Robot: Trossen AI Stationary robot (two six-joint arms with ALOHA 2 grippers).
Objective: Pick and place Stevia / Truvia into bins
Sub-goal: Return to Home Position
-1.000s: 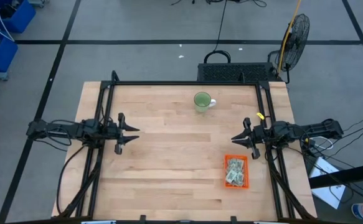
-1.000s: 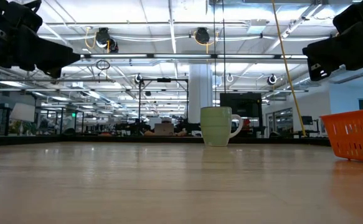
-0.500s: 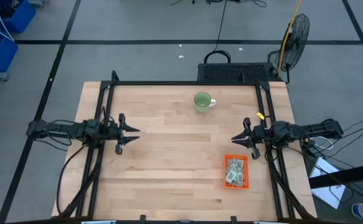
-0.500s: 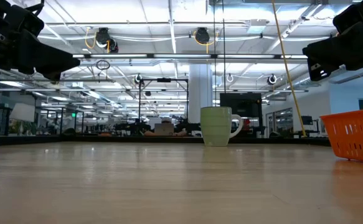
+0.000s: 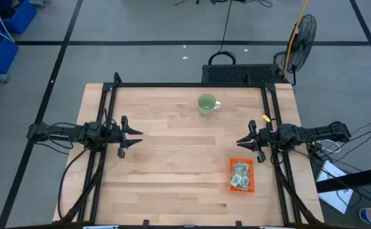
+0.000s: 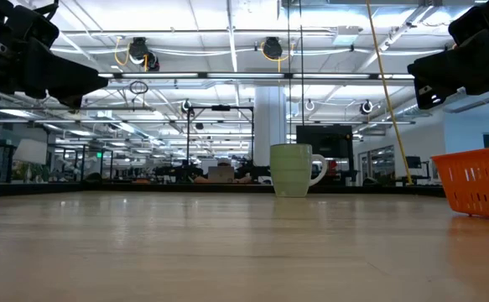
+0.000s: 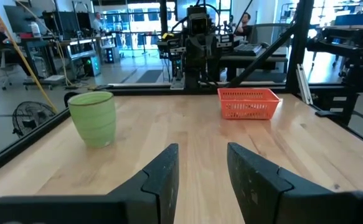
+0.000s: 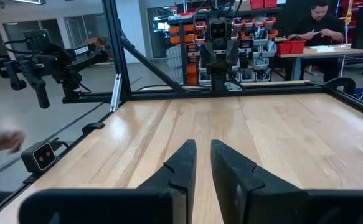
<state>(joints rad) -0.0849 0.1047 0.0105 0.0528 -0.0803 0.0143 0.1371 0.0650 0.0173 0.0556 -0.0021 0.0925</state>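
The pale green and white sachets [image 5: 239, 175] lie in a heap inside the orange tray [image 5: 242, 159], which stands on the table near its right edge; it also shows as the tray [image 6: 479, 180] and the tray [image 7: 248, 102]. My left gripper [image 5: 138, 138] [image 7: 203, 152] hovers open over the table's left side, pointing right. My right gripper [image 5: 238, 141] [image 8: 203, 146] hovers just beyond the tray's far end, pointing left, its fingers shut to a narrow slit. Neither touches anything.
A round green mug [image 5: 206, 103] [image 6: 293, 170] [image 7: 94, 118] stands upright near the table's far edge. A black frame rims the table. A fan and a black crate stand behind the far edge. People sit at desks in the room beyond.
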